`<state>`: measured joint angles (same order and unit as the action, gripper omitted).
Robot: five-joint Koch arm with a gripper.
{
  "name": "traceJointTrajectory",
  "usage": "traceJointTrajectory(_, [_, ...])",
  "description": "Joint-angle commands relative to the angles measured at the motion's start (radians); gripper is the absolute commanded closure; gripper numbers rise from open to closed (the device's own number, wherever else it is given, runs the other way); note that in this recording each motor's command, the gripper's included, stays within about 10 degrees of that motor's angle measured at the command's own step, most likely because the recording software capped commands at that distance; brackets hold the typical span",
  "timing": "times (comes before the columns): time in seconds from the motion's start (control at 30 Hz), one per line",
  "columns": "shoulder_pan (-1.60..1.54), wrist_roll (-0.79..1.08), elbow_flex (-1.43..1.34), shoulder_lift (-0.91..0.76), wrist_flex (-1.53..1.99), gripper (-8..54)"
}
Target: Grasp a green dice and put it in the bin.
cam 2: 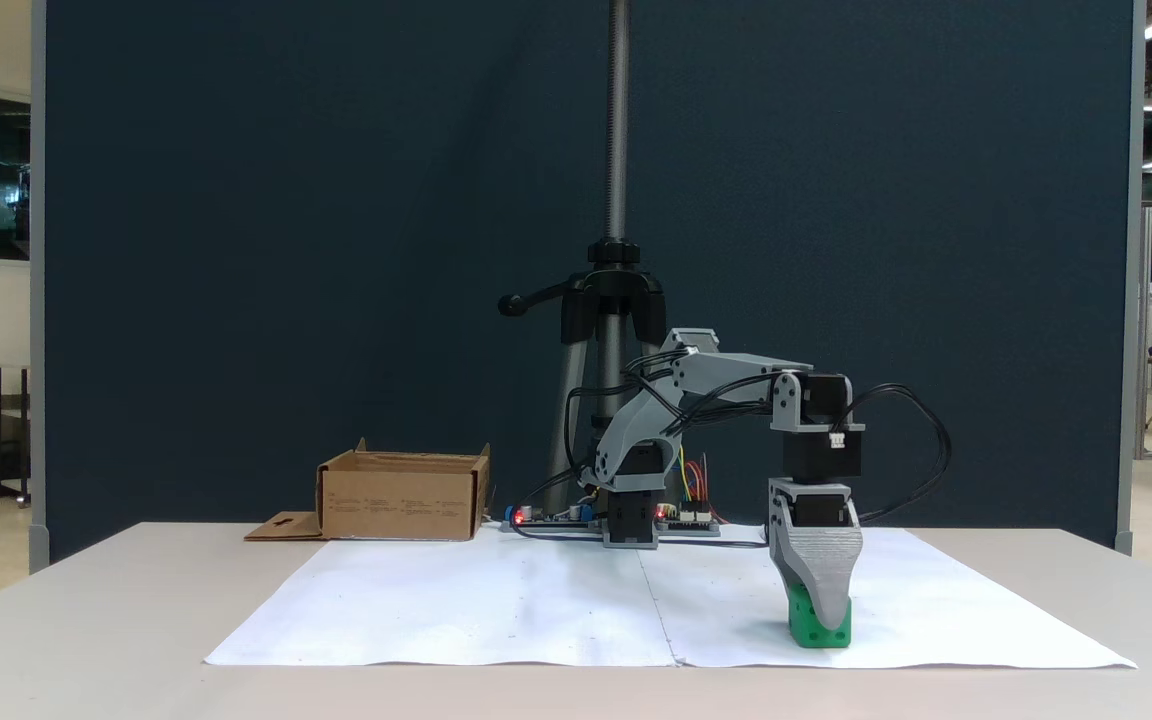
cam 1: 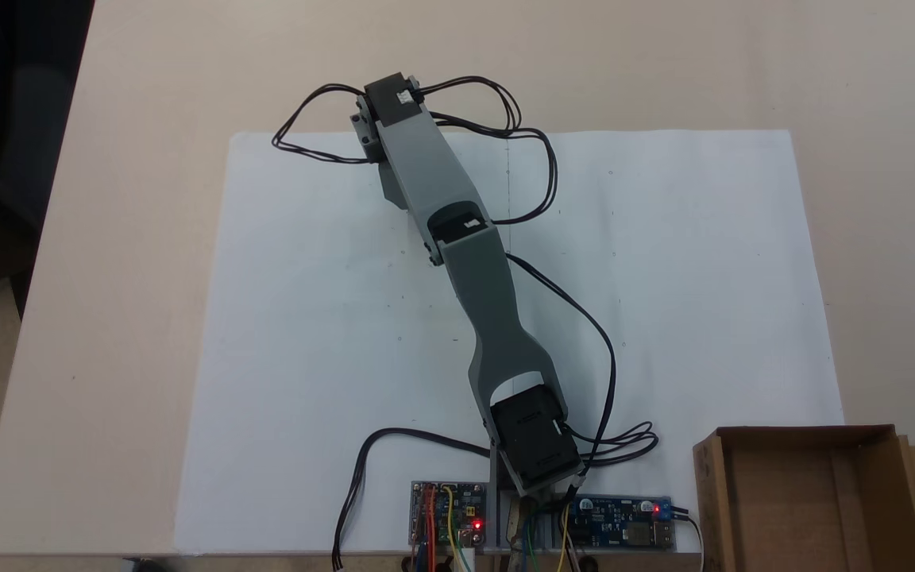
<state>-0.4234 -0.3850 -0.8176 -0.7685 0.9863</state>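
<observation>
In a fixed view from above we see the arm stretched far and left over the paper, the bin (cam 1: 823, 500) near right. In the side view the gripper (cam 2: 820, 612) points straight down onto the green dice (cam 2: 820, 625) on the paper; whether it pinches we cannot tell. A shallow grip could drop the dice during the long swing.

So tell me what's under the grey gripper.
The small bright green dice sits on white paper, directly below the gripper. Its top is covered, so contact cannot be seen.
</observation>
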Motion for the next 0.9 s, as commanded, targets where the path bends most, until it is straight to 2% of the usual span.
traceJointTrajectory(0.0, [-0.026, -0.005, 0.064, -0.02, -0.046, 4.0])
traceJointTrajectory(0.87, [-0.003, 0.011, 0.064, 0.011, -0.084, 5.2])
